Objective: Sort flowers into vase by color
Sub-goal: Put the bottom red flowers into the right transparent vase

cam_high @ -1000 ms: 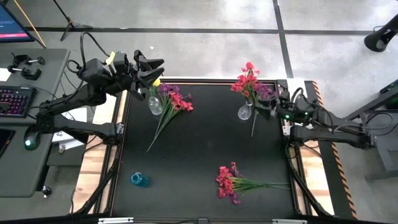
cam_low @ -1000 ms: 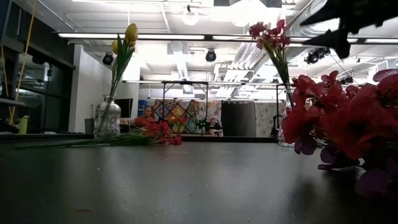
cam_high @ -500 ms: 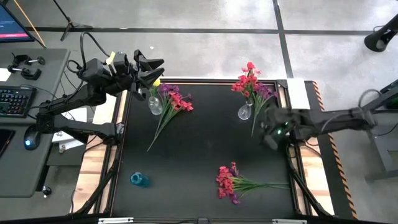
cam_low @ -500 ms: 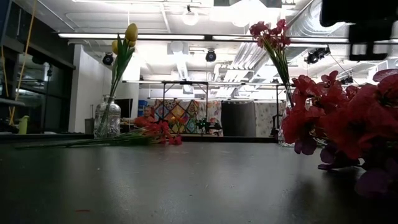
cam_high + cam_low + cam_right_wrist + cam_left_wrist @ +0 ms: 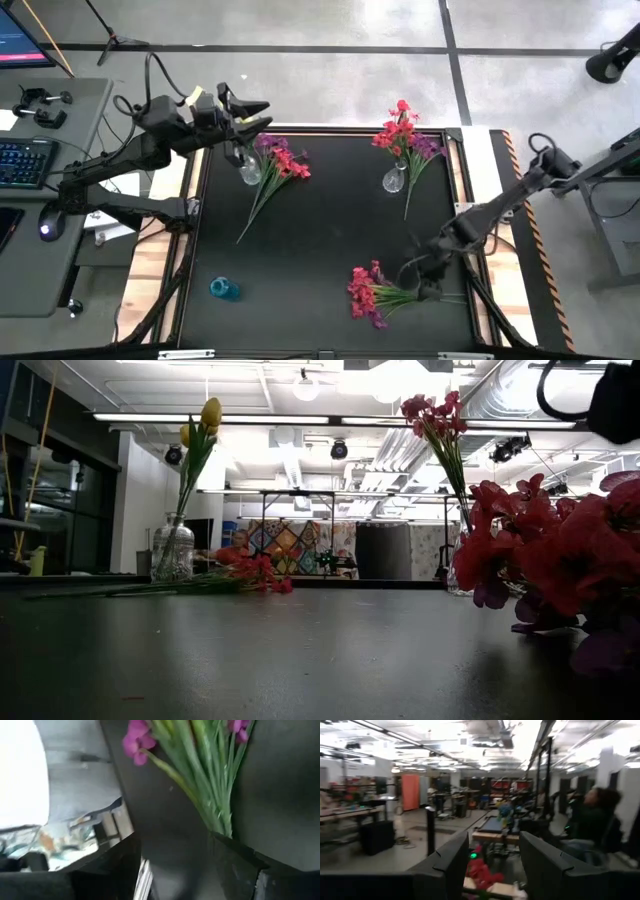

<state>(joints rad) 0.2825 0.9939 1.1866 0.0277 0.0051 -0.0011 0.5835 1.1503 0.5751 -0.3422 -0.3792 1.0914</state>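
Near the table's near edge a loose bunch of red-pink and purple flowers (image 5: 372, 293) lies flat, its green stems (image 5: 212, 795) pointing right. My right gripper (image 5: 418, 278) hangs open over those stems (image 5: 175, 855). A glass vase (image 5: 249, 168) at the far left holds yellow blooms (image 5: 205, 420); a second loose bunch (image 5: 278, 165) lies beside it. Another vase (image 5: 393, 180) at the far right holds red-pink flowers (image 5: 397, 125). My left gripper (image 5: 248, 106) is open in the air above the left vase (image 5: 490, 865). My right gripper stands open over the stem end of the near bunch, coming down at a slant from the table's right. The stems (image 5: 220, 822) run up to one finger (image 5: 240, 865); whether it touches them I cannot tell.
A small blue object (image 5: 224, 289) sits near the table's near left corner. A purple flower on a long stem (image 5: 418, 165) lies beside the right vase. Bare black tabletop (image 5: 320, 230) lies between the vases and the near bunch. A desk with a keyboard (image 5: 25, 160) stands left of the table.
My right arm has swung from beside the right vase at the table's right edge toward the near edge and down, ending over the stems of the near bunch. The flowers and vases have stayed where they were.
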